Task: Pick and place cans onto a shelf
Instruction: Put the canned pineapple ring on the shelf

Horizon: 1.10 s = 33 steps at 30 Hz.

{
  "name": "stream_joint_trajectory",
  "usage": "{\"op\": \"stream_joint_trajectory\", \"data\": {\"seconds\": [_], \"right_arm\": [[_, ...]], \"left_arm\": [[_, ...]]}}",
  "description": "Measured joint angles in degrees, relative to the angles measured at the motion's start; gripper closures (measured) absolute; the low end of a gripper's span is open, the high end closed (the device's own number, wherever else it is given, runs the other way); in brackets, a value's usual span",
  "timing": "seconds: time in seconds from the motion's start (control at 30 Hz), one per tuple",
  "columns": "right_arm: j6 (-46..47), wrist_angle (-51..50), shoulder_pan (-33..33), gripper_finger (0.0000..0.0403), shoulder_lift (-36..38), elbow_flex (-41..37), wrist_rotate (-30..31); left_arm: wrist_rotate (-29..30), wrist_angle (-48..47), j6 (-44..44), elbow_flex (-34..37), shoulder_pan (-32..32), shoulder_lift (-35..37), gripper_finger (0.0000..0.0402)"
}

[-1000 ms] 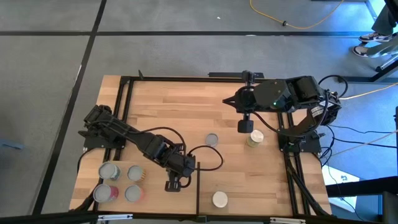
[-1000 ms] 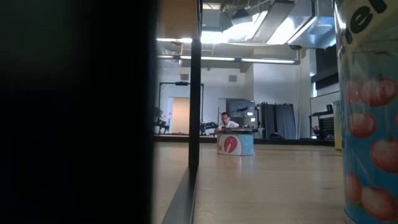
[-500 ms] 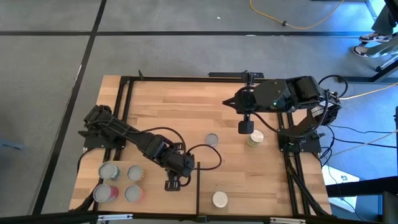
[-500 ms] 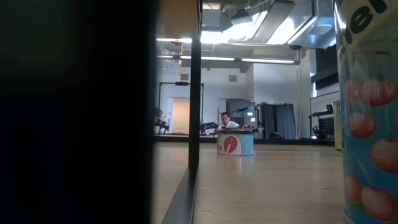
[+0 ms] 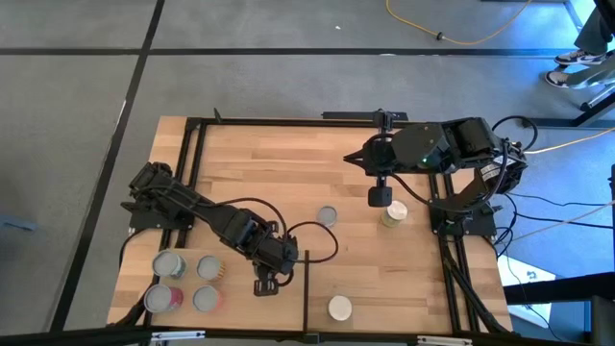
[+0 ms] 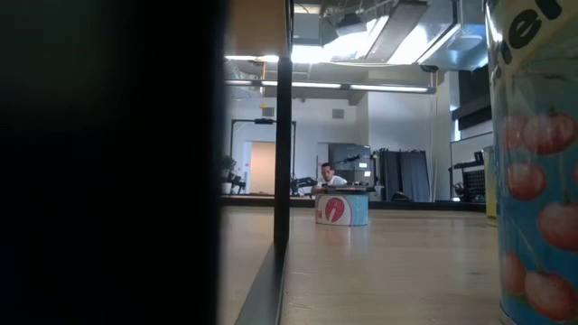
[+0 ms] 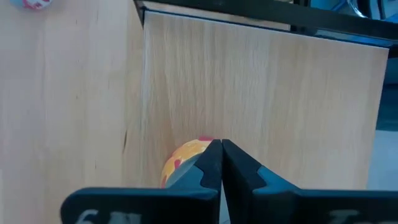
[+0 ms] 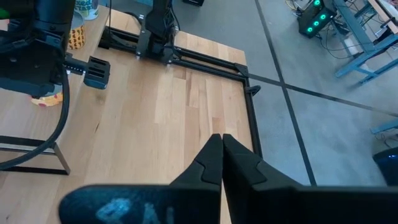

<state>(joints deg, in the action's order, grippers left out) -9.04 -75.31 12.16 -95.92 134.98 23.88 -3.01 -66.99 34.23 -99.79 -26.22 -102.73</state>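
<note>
Almost no change from a second ago: only the left gripper (image 5: pixel 262 287) has crept slightly left along the shelf's right edge; the right arm and every can sit as they did. Left gripper low over the far right part of the shelf (image 5: pixel 245 183), jaws closed on nothing; in the left wrist view a yellow-and-red can top (image 7: pixel 185 155) peeps out just behind the closed fingers. Cans counted in the high view: seven. Four cluster at the near left corner, on the shelf: grey-topped can (image 5: pixel 169 263), yellow-orange-sided can (image 5: pixel 209 268), red-sided can (image 5: pixel 160 299), grey can (image 5: pixel 207 300). Three stand on the bare desk (image 5: pixel 413 279) to the right: a grey-topped one (image 5: pixel 328 216) mid-desk, a white-topped one (image 5: pixel 339 308) at the near edge, a yellow-green one (image 5: pixel 393 214) far right. Right gripper (image 5: pixel 378 195) hangs just left of that yellow-green can, jaws closed, empty.
</note>
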Motion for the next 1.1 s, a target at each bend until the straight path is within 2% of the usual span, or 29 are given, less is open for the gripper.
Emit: {"op": "stream_joint_trajectory", "data": {"seconds": [0.4, 1.1], "right_arm": [[0.0, 0.0, 0.0, 0.0398, 0.0, 0.0, 0.0], [0.0, 0.1, 0.0, 0.0398, 0.0, 0.0, 0.0]], "left_arm": [[-1.1, -4.4, 4.5, -0.1, -2.2, 0.2, 0.0401], [-4.1, -2.7, 14.6, 0.0, -7.6, 0.0, 0.0401]]}}
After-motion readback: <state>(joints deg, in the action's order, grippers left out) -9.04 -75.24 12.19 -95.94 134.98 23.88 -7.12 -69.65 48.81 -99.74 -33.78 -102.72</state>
